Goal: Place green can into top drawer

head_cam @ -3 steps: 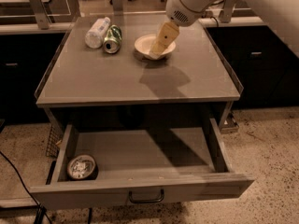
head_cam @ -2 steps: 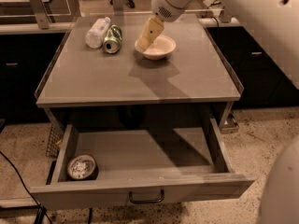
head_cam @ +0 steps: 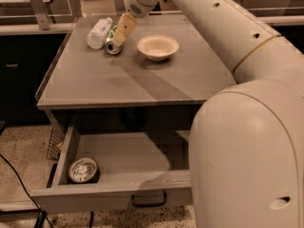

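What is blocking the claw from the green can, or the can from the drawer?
Nothing visible. The claw is right at the green can, which lies beside a bottle. The drawer is open; a round tin sits in its left corner, with bare floor beside it.

We've got a grey table (head_cam: 142,80) in the middle, with dark cabinets (head_cam: 19,65) behind it under a pale counter (head_cam: 28,30) along the far side. The floor (head_cam: 19,146) is speckled, with a black cable (head_cam: 19,175) snaking near left. Light's warm and dim. The gripper (head_cam: 119,32) sits over the table's far left.
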